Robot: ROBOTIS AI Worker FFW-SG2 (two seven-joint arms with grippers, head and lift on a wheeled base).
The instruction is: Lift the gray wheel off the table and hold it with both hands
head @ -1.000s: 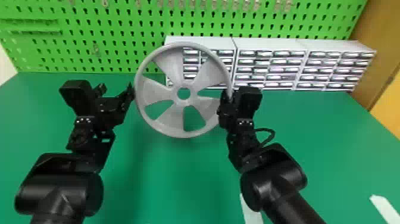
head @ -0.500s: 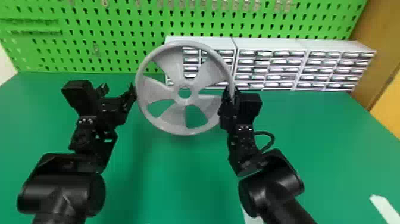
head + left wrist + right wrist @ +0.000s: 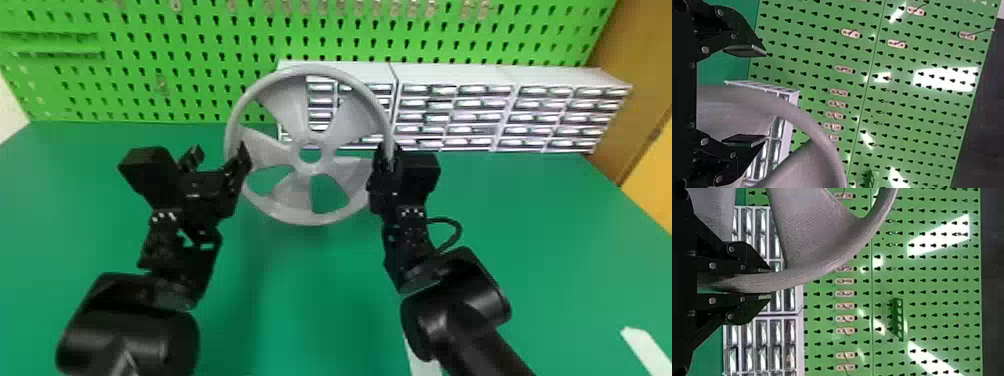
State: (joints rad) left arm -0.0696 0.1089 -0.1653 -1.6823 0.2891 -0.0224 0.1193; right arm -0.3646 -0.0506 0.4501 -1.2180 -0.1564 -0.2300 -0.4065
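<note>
The gray wheel (image 3: 290, 200) is held up above the green table, its face toward the head camera. On its right rim my right gripper (image 3: 387, 157) is clamped; in the right wrist view the right gripper (image 3: 768, 284) has the rim (image 3: 805, 276) between its two fingers. My left gripper (image 3: 217, 156) is at the wheel's left side, fingers apart, one fingertip overlapping the rim. In the left wrist view the left gripper (image 3: 764, 96) stands wide open, with the wheel's rim (image 3: 801, 117) passing by its lower finger.
White drawer cabinets (image 3: 450, 80) stand along the table's back, behind and right of the wheel. A green pegboard (image 3: 165, 60) with small hooks rises behind. White strips (image 3: 647, 350) lie on the green table (image 3: 310, 310).
The wheel has shifted slightly up and right with my right gripper still on it. My left gripper has moved a little to the right as well, staying open.
</note>
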